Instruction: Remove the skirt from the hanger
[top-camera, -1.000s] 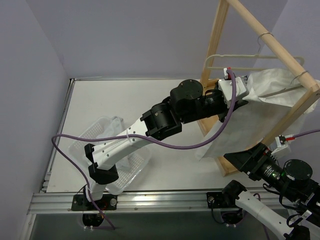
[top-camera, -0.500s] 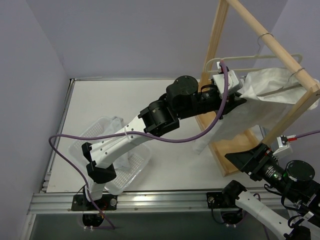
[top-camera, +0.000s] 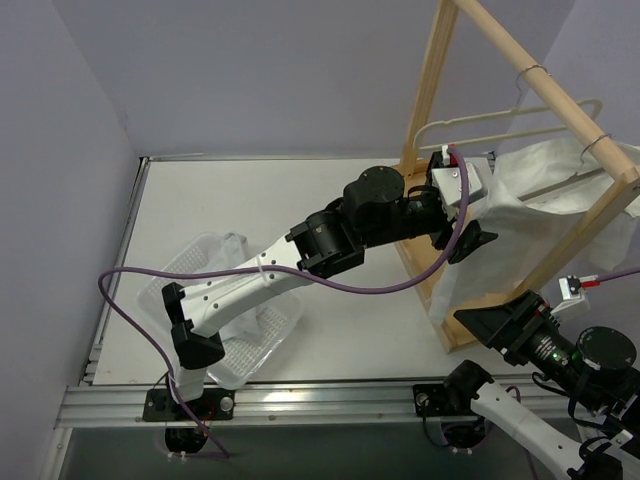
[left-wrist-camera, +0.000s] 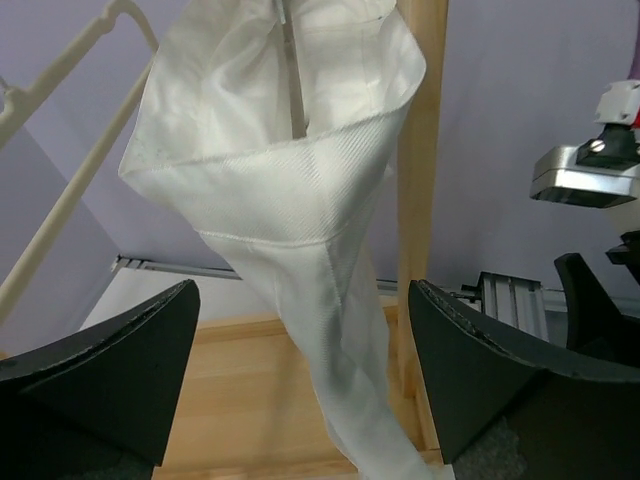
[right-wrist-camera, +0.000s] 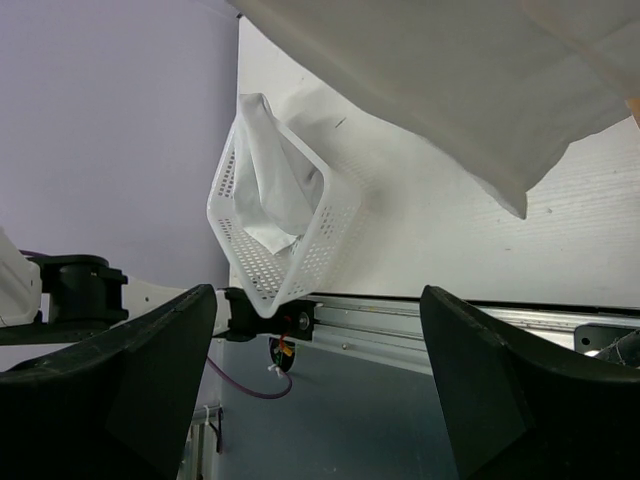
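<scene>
**A:** While the left jaws stand wide apart, are they touching anything?

**B:** No. Both dark fingers (left-wrist-camera: 100, 380) sit clear at the lower corners of the left wrist view, and nothing is gripped between them. The white skirt (left-wrist-camera: 300, 200) hangs in the gap just ahead of them, its waistband gaping in a loop.

**A:** And the right jaws?

**B:** Apart too, and empty. Their fingers (right-wrist-camera: 120, 380) frame a white perforated basket (right-wrist-camera: 330, 230) lying on the counter (top-camera: 260, 200), with a white cloth (right-wrist-camera: 275, 195) tucked inside it.

**A:** So where exactly is the skirt?

**B:** It is on the wooden rack (top-camera: 423, 110), at the right of the top view. Its right upper corner is high, close to the wire hook of its hanger (top-camera: 598, 145), which loops over the sloping rail. The left side droops lower, just beside the left arm's wrist. The hem falls toward the rack's base.

**A:** Anything else on the rail?

**B:** A cream hanger (left-wrist-camera: 70, 187), bare, hooked further along to the left of the skirt. The right arm waits low, near the rack's foot and beneath the skirt.
</scene>
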